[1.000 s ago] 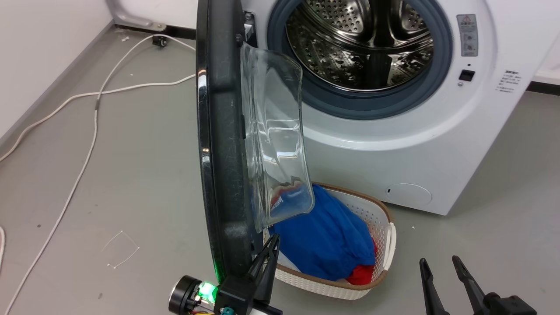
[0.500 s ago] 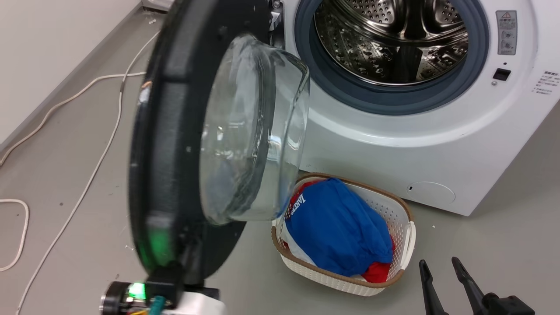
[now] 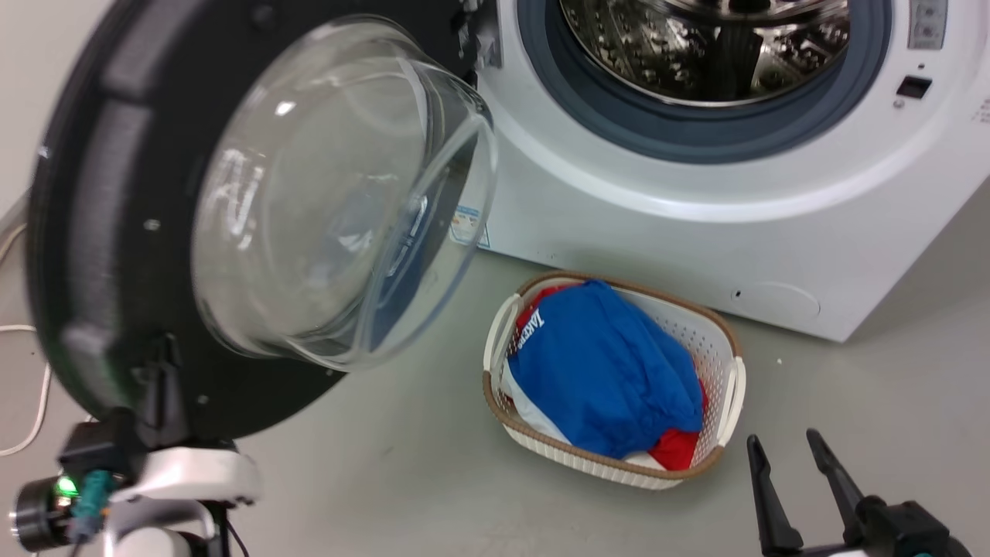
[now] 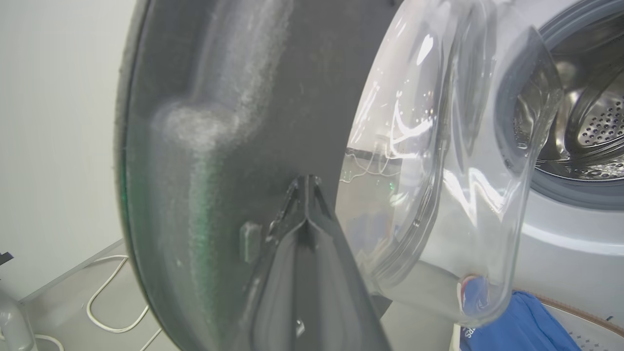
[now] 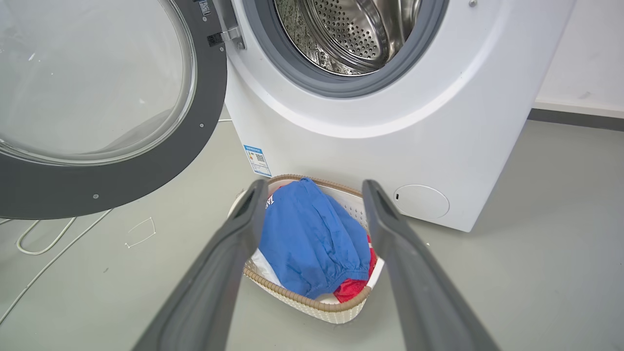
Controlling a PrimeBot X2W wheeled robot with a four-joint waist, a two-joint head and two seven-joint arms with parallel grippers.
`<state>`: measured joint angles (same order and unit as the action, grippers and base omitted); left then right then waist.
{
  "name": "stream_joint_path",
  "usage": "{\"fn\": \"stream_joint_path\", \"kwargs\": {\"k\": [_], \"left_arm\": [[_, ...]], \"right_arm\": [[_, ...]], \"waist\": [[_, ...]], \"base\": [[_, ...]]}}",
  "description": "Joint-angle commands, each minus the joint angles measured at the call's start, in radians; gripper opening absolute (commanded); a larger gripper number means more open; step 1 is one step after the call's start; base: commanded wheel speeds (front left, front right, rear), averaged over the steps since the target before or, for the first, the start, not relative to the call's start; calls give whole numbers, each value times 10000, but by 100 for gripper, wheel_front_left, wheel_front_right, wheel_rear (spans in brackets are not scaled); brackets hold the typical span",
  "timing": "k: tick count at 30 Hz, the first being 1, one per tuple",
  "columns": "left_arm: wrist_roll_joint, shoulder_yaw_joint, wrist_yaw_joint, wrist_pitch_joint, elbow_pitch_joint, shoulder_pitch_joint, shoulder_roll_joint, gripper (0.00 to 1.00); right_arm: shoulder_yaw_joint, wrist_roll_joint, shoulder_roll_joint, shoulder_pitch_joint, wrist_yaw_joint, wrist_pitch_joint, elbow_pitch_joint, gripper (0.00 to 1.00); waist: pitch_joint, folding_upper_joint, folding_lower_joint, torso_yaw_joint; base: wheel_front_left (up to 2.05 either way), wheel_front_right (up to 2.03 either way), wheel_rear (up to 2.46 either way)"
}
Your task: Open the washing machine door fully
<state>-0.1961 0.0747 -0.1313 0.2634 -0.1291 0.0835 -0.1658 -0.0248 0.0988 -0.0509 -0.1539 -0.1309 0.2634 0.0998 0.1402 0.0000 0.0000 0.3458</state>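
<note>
The washing machine door [image 3: 85, 232] stands wide open, left of the white washer [image 3: 657, 201], glass bowl bulging outward. The left gripper [image 4: 307, 181] rests closed fingers against its inner face (any pinch cannot be told); the right gripper [image 3: 782, 438] hangs open, empty

washing machine door [image 3: 93, 232] swung wider, leftward

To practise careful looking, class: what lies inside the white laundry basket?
A blue garment fills the basket; red cloth and white cloth peek out beneath. Anything lower is covered.
</note>
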Motion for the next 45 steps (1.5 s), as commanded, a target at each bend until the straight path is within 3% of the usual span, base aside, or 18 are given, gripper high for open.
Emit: {"fn": "stream_joint_path", "kwargs": {"k": [1,12,26,36,45], "left_arm": [[-61,274,-7,20,-51,250,-53,0],[-80,1837,605,12,-1098,1521,-215,0],[-176,3767,1172,12,-3039,3115,-1019,0],[26,4487,1612,12,-4279,3949,-1484,0],[347,4982,1878,15,-4858,3957,-1523,0]], "right_arm": [[18,-58,15,196,2,20,-56,100],[299,-502,14,755,2,20,-226,100],[502,-623,-191,1187,2,18,-446,100],[489,-620,-213,1422,2,20,-571,100],[469,-594,-118,1306,2,18,-485,100]], "waist": [[195,0,0,-69],[1152,0,0,-317],[1971,0,0,-765],[2207,0,0,-1001],[1898,0,0,-1170]], "base": [[0,0,0],[0,0,0],[0,0,0],[0,0,0],[0,0,0]]}}
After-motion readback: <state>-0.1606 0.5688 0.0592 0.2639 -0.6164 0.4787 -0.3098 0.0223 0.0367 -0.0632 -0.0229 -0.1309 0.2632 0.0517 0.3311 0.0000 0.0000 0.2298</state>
